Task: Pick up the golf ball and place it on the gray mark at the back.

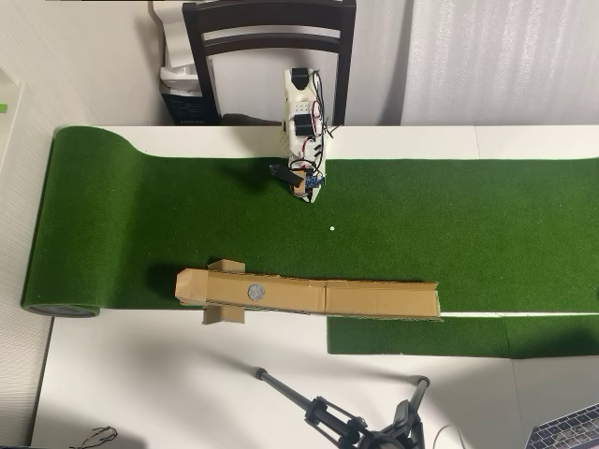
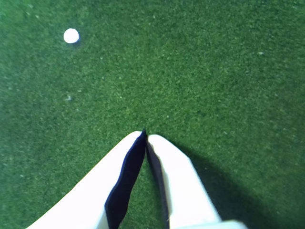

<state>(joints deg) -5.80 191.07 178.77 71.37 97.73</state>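
Golf ball is not held between the jaws: in the wrist view the gripper (image 2: 145,135) is seen pressed together, its two white fingers (image 2: 174,176) meeting at the tips over bare green turf (image 2: 214,71). A tiny white dot (image 2: 71,36) is seen on the turf, up and to the left of the tips and well apart from them. In the overhead view the same dot (image 1: 331,227) lies just below and right of the gripper (image 1: 307,192). Farther down that view, along the turf's edge, a long tan cardboard trough (image 1: 374,299) is laid. Near its left end the gray mark (image 1: 255,292) is seen as a small round grayish-white spot. Whether the ball sits on that spot cannot be told. It lies well apart from the jaws.
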